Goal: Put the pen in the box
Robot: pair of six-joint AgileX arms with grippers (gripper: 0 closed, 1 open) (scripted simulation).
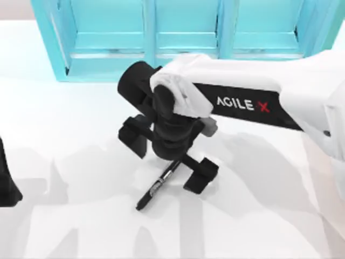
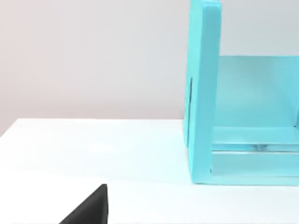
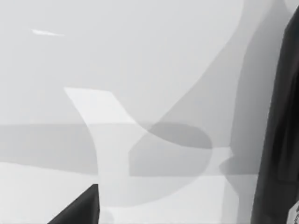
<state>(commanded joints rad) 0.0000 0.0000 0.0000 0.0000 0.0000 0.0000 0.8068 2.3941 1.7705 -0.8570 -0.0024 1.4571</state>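
The black pen (image 1: 158, 185) with its silver band lies slanted on the white table near the middle. My right gripper (image 1: 168, 157) hangs straight over the pen's far end, open, with one finger on each side of the pen and well apart from it. In the right wrist view a long dark strip along the edge looks like the pen (image 3: 280, 140). My left arm (image 1: 7, 183) is parked at the table's left edge. The box is in view.
The large light-blue box with three compartments stands along the back of the table; its side wall (image 2: 202, 93) is in the left wrist view. White tabletop (image 1: 64, 135) spreads around the pen on all sides.
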